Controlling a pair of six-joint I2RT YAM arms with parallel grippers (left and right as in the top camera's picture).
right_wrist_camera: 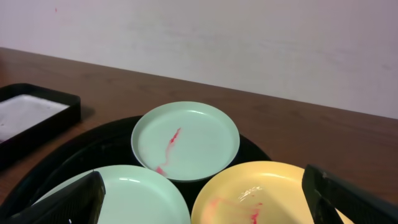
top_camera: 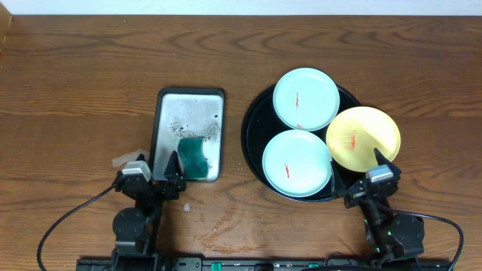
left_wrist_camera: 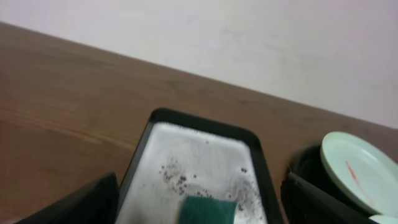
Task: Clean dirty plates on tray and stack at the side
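Note:
The round black tray holds three plates. A mint-green plate lies at the back, a second mint-green plate at the front, and a yellow plate on the right rim. Each has a red smear. In the right wrist view the back green plate, front green plate and yellow plate lie just ahead of my open, empty right gripper. My right gripper sits at the tray's front right. My left gripper is open and empty before the silver tray.
A rectangular silver metal tray with dark specks holds a green sponge, also seen in the left wrist view. A small pale scrap lies left of it. Bare wood tabletop spreads to the left and back.

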